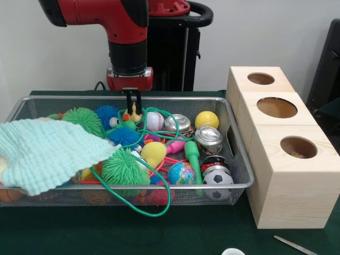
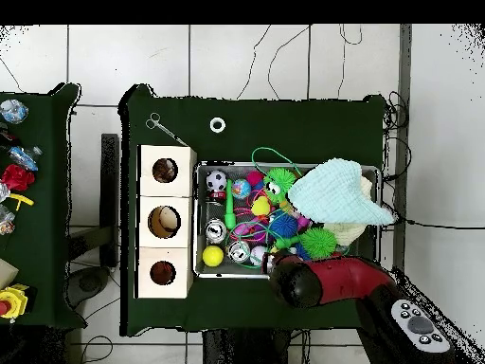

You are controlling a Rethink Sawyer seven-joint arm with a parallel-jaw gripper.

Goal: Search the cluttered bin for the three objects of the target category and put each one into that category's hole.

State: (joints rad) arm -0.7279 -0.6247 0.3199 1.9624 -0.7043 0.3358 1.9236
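You see the black gripper (image 1: 132,100) of the red and black arm (image 1: 126,37) dipped into the far side of the wide silver wire-mesh bin (image 1: 241,175), its fingers close together; whether they pinch anything cannot be told. The mid-sized round hole (image 1: 298,146) sits in the nearest pale wooden cube (image 1: 289,186), beside the bin. No lettering is legible.

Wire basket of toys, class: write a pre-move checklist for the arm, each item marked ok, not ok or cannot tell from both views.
1. End effector over the wire basket, at its far rim: ok.
2. End effector empty: cannot tell.
3. Contents all visible: not ok; the pale green cloth covers one end.
4. Green cord clear of the toys: not ok; it loops among them and over the near rim.
5. Middle box's hole unobstructed: ok.
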